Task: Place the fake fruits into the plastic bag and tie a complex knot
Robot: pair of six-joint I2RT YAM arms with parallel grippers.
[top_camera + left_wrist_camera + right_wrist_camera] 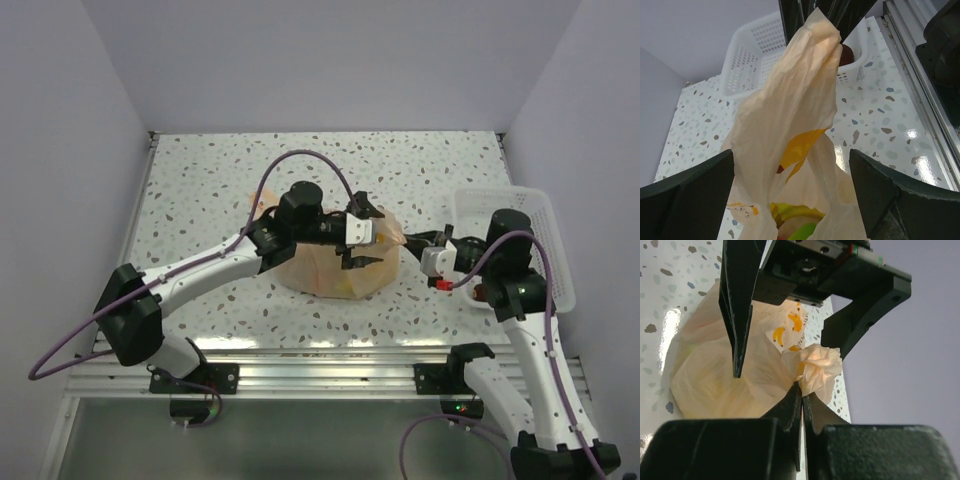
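The pale peach plastic bag (pixel 335 268) lies mid-table. A yellow banana bunch (pixel 792 212) and a green piece (pixel 805 232) show through its mouth. My left gripper (pixel 358 245) is wide open, its fingers (pixel 687 200) on either side of the bag's raised handle (pixel 800 95) without touching it. My right gripper (pixel 418 240) is shut on the crumpled end of that handle (pixel 817 365) and holds it stretched up and to the right. I cannot tell whether this bunch is a tied knot. The left gripper also shows above the bag in the right wrist view (pixel 790 325).
A white perforated basket (pixel 545 235) stands at the right edge of the table, behind the right arm. A dark maroon piece (pixel 846 52) lies in it. Walls close the table on the left, back and right.
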